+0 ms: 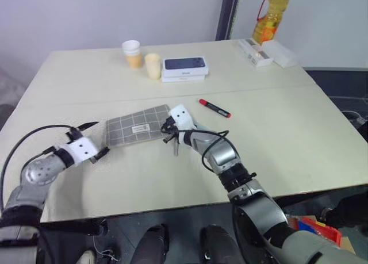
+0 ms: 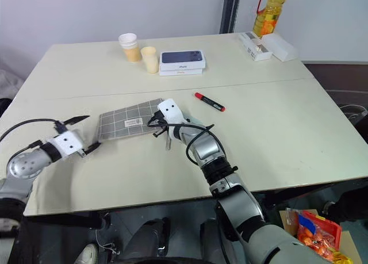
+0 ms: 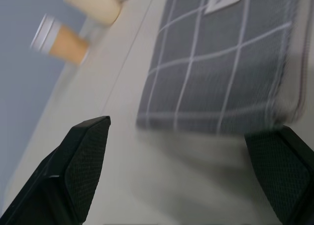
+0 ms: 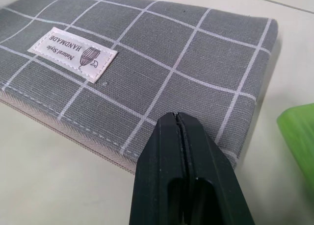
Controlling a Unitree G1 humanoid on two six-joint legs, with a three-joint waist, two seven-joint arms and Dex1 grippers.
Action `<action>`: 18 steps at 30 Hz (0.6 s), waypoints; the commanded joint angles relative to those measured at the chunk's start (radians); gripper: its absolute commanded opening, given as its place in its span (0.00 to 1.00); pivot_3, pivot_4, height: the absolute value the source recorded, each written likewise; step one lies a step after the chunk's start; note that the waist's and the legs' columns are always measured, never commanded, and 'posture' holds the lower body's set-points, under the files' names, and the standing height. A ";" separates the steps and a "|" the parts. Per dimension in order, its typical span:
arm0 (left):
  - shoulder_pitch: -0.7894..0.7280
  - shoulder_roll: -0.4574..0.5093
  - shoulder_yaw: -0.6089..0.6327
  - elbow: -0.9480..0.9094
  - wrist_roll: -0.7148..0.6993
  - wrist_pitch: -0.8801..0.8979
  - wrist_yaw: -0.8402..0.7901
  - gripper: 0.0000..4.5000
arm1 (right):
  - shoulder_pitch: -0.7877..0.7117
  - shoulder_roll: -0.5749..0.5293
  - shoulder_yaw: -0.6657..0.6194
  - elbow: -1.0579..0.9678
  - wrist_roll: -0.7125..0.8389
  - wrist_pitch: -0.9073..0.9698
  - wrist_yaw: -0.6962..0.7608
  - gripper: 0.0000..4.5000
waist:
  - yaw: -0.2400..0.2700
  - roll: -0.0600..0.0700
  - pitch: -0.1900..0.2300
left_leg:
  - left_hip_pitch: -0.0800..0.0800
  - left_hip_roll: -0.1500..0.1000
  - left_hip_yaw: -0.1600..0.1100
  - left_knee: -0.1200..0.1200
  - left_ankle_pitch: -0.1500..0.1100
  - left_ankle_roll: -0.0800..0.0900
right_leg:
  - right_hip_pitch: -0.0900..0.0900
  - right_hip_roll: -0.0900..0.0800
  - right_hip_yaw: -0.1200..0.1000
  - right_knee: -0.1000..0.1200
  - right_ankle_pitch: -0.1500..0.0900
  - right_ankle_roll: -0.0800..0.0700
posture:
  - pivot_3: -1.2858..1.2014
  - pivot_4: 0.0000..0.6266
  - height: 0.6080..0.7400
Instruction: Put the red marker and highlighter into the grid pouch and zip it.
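One grid pouch (image 1: pixel 137 126) lies flat on the counter (image 1: pixel 287 132), near its middle, label up. One red marker (image 1: pixel 214 107) lies to the right of it and a little farther back, well apart from the pouch. The highlighter (image 4: pixel 299 137) shows as a pale green edge just beside the pouch's right end, cut off in the right wrist view and hidden behind the right arm in the head views.

The left end effector (image 1: pixel 96 141) hangs just off the pouch's left end, its two fingers (image 3: pixel 78 166) spread wide with nothing between them. The right end effector (image 4: pixel 181 137) sits at the pouch's near right corner, fingers pressed together; whether they pinch the zipper tab is hard to make out.

At the far side stand two paper cups (image 1: pixel 131 52), one dark-topped white box (image 1: pixel 184 68), one bottle of yellow oil (image 1: pixel 270 15) and two long white boxes (image 1: pixel 267 51).
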 commanded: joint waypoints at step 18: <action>-0.201 -0.062 -0.098 0.359 -0.114 -0.323 -0.111 0.00 | 0.069 -0.003 0.006 -0.164 -0.017 -0.003 -0.031 0.00 | 0.001 0.000 0.000 | 0.000 0.001 0.000 0.006 0.001 -0.001 | 0.000 0.004 -0.002 0.008 0.000 0.001 | 0.52 0.24 1.00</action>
